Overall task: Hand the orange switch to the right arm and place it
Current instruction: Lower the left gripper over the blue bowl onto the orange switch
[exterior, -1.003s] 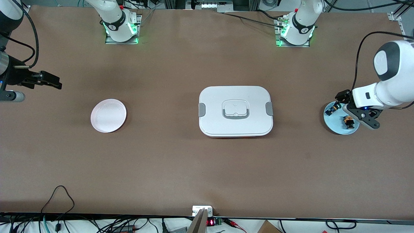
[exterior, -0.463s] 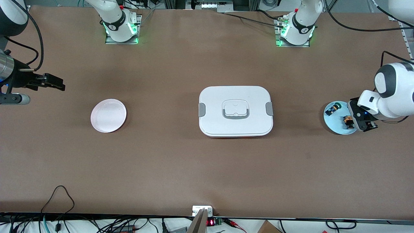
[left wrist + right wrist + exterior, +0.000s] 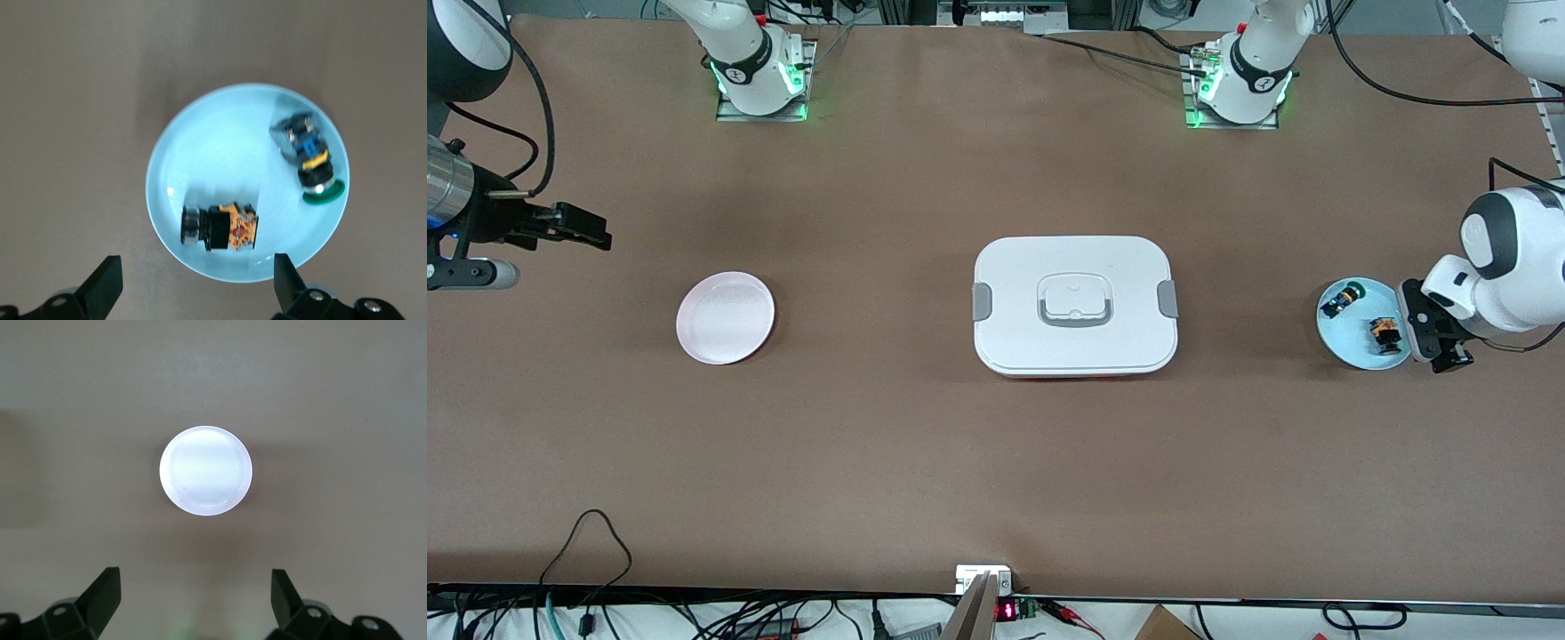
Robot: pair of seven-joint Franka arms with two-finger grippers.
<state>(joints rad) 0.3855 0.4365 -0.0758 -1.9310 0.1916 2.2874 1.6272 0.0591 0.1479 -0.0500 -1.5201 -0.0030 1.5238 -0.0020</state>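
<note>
While lying on its side in the pale blue dish (image 3: 1352,345), the orange switch (image 3: 1384,332) — black body, orange band, silver end; round face hard to make out. Touches no finger.

Shares the dish (image 3: 213,160) with one blue-and-black part (image 3: 1343,300), green cap out at the rim, well apart from the switch (image 3: 220,227). Two parts in the dish, counted; one dish, at the left arm's end of the table.

Left gripper (image 3: 1432,333) over the table just beside the dish's edge, spread wide, holding nothing. From its own wrist, left gripper (image 3: 195,275) with only two black fingertips (image 3: 107,280) showing, the rest cut off, the switch just ahead of the gap, the blue-and-black part (image 3: 308,157) off to one side.

At mid-table, one white lidded box (image 3: 1074,305), shut, contents hidden. Toward the right arm's end, one pale plate (image 3: 725,317), bare.

Right gripper (image 3: 583,233) waits over the table near that plate, arm cut off at the edge. Right gripper (image 3: 193,590) spread wide as well, facing the plate (image 3: 205,470).
</note>
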